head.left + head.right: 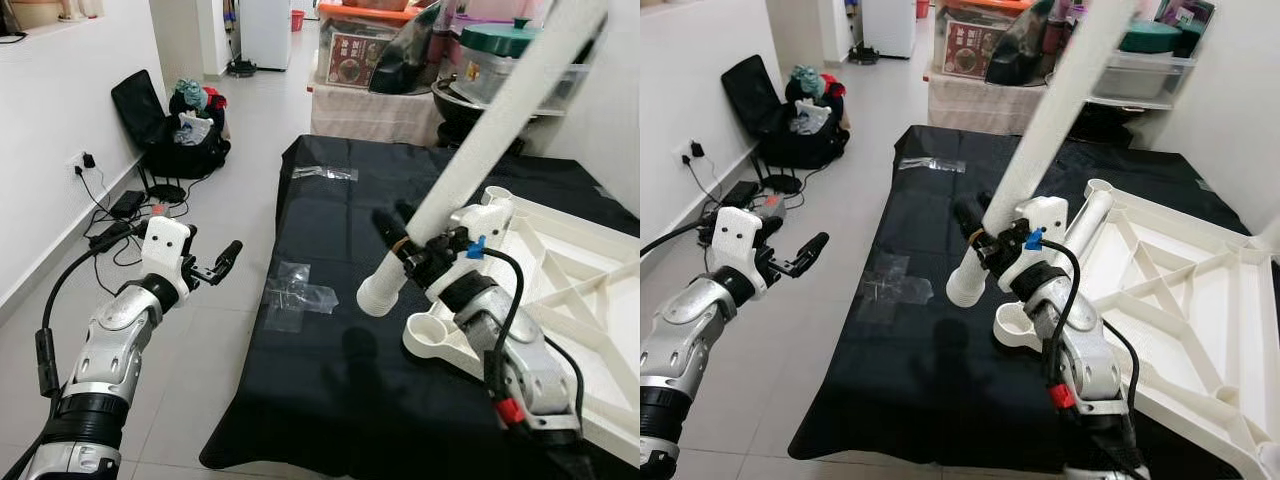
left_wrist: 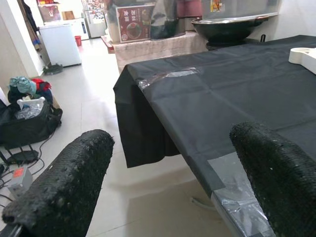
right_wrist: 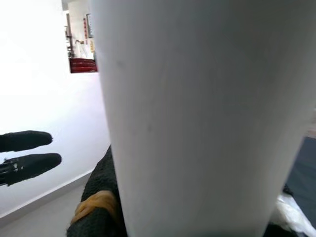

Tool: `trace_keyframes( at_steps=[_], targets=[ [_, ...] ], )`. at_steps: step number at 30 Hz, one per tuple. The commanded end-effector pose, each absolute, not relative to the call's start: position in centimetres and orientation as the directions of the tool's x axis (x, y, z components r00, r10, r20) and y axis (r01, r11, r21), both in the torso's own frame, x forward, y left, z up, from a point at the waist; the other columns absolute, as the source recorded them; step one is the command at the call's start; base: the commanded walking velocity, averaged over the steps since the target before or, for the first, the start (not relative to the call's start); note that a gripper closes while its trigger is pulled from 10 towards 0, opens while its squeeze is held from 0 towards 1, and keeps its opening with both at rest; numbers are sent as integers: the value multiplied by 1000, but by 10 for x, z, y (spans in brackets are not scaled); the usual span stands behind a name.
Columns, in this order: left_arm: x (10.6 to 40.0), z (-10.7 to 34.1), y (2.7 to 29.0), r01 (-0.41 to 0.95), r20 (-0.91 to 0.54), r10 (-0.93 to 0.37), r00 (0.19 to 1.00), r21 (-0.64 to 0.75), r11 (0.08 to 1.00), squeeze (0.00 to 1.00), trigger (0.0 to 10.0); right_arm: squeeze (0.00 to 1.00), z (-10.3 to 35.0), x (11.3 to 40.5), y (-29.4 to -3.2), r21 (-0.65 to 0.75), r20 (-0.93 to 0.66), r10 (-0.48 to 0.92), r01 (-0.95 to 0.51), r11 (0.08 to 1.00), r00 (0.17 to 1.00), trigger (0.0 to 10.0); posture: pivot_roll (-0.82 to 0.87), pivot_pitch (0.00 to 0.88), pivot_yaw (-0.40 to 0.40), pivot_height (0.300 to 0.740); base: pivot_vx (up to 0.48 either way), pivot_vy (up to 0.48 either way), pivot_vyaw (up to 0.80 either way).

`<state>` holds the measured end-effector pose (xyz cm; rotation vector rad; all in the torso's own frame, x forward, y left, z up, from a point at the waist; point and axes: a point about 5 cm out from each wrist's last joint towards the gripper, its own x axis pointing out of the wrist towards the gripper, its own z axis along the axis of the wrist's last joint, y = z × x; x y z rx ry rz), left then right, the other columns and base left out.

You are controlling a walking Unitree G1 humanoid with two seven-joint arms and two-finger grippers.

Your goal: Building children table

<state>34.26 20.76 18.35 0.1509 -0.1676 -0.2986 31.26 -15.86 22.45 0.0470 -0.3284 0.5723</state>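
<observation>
The right gripper (image 1: 400,232) is clamped around a long white table leg (image 1: 500,130) near its lower end, the tube slanting up and away past the robot's head. Just beside that open end, low on the black-covered table (image 1: 330,230), sits the round corner socket (image 1: 432,330) of the upturned white tabletop frame (image 1: 570,290). It looks like the leg-fitting step: the next move needs the tube stood upright and its end lowered squarely into that socket. The left gripper (image 1: 222,262) hangs off the table's edge over the floor, fingers spread, holding nothing.
</observation>
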Motion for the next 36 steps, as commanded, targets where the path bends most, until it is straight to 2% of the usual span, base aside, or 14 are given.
trace_keyframes(
  at_steps=[1,8,11,15,19,21,27,36],
  targets=[
    [342,180,210,283,116,-306,945,183,942,0,10000,0,228,313,-159,-60,340,541,-557,829,769,0,92,0,-96,740,0,0,0],
    [341,179,206,307,113,-328,938,170,936,0,10000,0,230,320,-192,-123,286,557,-547,828,780,0,87,0,-94,740,0,0,0],
    [340,178,203,334,105,-354,929,167,928,0,10000,0,229,320,-196,-116,275,545,-536,836,792,0,82,0,-90,740,0,0,0],
    [339,178,194,385,95,-406,909,181,905,0,10000,0,219,318,-194,-88,239,503,-497,863,831,0,81,0,-84,740,0,-356,0],
    [339,180,194,383,104,-404,909,176,907,0,10000,0,210,316,-190,-69,221,488,-485,872,845,0,80,0,-83,740,0,-480,0],
    [342,184,201,349,124,-366,923,138,927,0,10000,0,206,316,-191,-65,217,482,-480,875,849,0,80,0,-83,740,0,0,0],
    [342,185,201,347,134,-362,922,127,929,0,10000,0,204,316,-192,-61,216,478,-477,877,851,0,79,0,-82,740,0,0,0],
    [341,187,200,363,150,-377,914,117,925,0,10000,0,198,313,-192,-47,208,454,-454,890,866,0,75,0,-75,740,472,0,0]
  ],
)
